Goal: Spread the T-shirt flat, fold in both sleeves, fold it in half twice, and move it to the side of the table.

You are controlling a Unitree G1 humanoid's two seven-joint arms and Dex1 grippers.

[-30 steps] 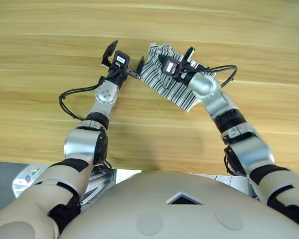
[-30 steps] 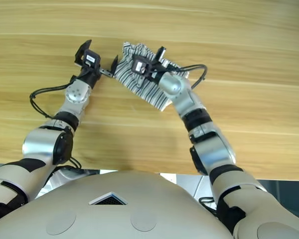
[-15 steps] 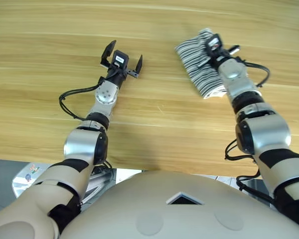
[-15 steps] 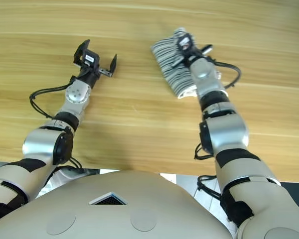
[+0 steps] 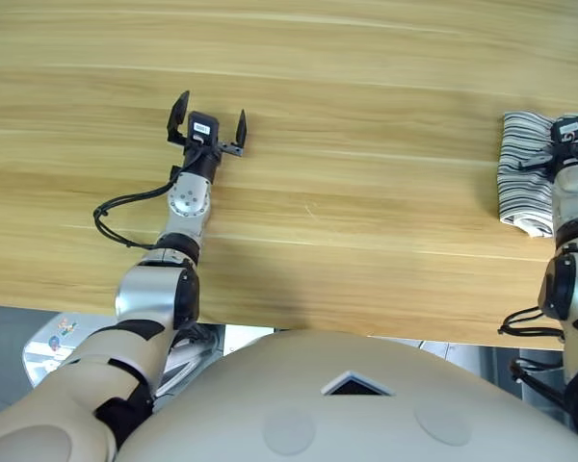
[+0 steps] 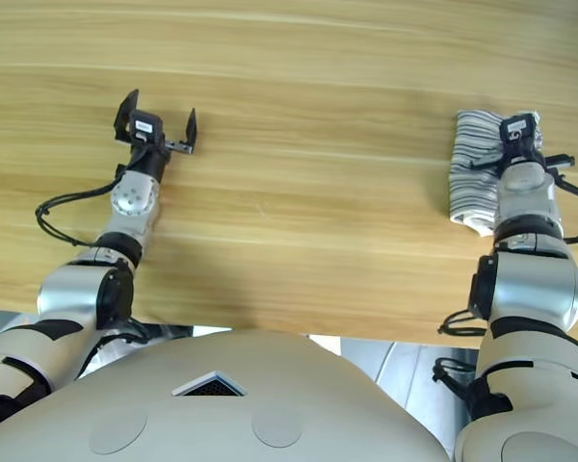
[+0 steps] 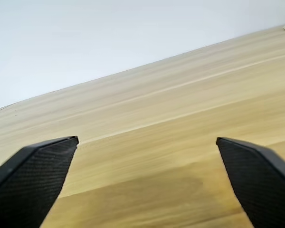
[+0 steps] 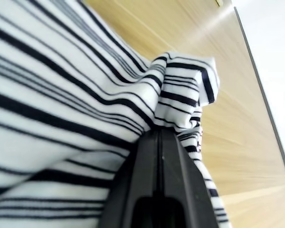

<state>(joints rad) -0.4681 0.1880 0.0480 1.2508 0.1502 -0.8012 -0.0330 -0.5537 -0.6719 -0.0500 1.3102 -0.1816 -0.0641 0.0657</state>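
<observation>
The black-and-white striped T-shirt (image 5: 522,173) lies as a folded bundle at the right side of the wooden table (image 5: 366,115). My right gripper (image 5: 566,133) sits on its far end, fingers (image 8: 157,156) pressed together with the striped cloth (image 8: 61,95) pinched between them. Far off at the left, my left gripper (image 5: 206,121) hovers over bare wood, its two black fingers (image 7: 35,166) spread wide with nothing between them.
The table's front edge (image 5: 366,327) runs just ahead of my body. Bare wood stretches between the two arms. In the right wrist view the table's right edge (image 8: 256,90) lies close beside the shirt.
My right gripper has carried the folded T-shirt from the table's middle far to the right side. The left arm has drawn back a little to the left, still open.
</observation>
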